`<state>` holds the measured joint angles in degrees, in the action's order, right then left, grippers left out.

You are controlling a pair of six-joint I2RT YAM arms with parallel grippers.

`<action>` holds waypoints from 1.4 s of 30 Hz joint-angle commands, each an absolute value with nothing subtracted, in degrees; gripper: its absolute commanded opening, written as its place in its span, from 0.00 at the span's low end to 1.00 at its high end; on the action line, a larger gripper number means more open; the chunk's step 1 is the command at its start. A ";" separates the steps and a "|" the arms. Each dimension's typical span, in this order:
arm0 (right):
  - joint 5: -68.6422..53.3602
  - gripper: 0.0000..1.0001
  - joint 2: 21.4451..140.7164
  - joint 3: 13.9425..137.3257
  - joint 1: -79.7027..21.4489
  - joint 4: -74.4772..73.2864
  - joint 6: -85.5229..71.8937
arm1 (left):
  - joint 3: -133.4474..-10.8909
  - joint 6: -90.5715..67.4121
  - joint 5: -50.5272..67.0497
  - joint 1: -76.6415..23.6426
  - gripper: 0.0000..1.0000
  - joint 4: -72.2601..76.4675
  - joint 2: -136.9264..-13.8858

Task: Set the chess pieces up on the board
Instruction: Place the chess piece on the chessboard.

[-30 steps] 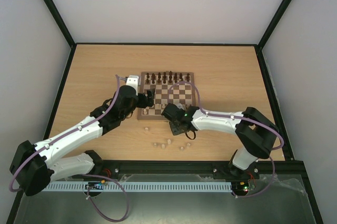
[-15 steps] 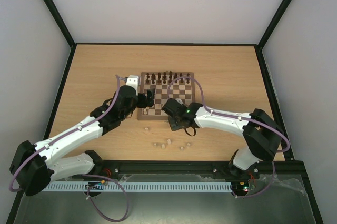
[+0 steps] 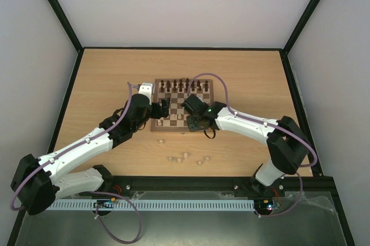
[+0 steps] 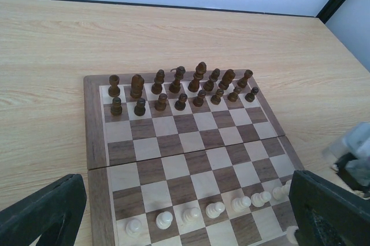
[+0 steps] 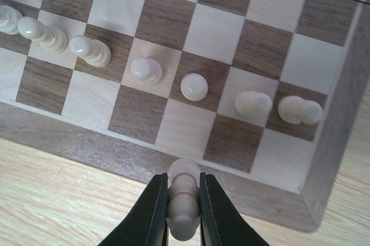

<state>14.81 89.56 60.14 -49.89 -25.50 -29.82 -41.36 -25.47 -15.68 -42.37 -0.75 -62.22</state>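
From above, the left gripper [image 3: 163, 109] hangs by the left edge of the square wooden chessboard with dark and pale squares [image 3: 173, 103]; some tiny pale cream chess pieces [image 3: 185, 156] lie loose on the light wooden table [image 3: 104, 84]. The left wrist view shows its fingers [image 4: 43, 211] wide apart over a row of pale pawns [image 4: 215, 208]; the right wrist view shows the right gripper [image 5: 184, 180] squeezing one pale piece [image 5: 184, 211] over the board's near rim.

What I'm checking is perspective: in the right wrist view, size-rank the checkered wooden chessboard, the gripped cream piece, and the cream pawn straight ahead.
1. Checkered wooden chessboard.
2. Gripped cream piece, though nearness to the camera inflates it.
3. Cream pawn straight ahead.
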 commanded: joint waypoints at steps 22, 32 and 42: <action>12.93 0.01 98.89 64.07 -47.11 -24.28 -26.47 | -41.73 -24.70 -16.70 -42.61 0.99 -0.79 -62.07; 12.26 0.07 98.51 63.98 -47.04 -23.82 -26.32 | -41.80 -24.60 -16.78 -42.63 0.99 -0.79 -62.23; 12.13 0.18 97.31 63.81 -47.05 -24.03 -26.54 | -41.83 -24.60 -16.78 -42.60 0.99 -0.71 -62.55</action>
<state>12.34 97.62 63.18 -47.24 -22.76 -27.00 -41.36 -25.04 -15.70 -42.37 -0.78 -62.28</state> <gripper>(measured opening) 0.163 0.991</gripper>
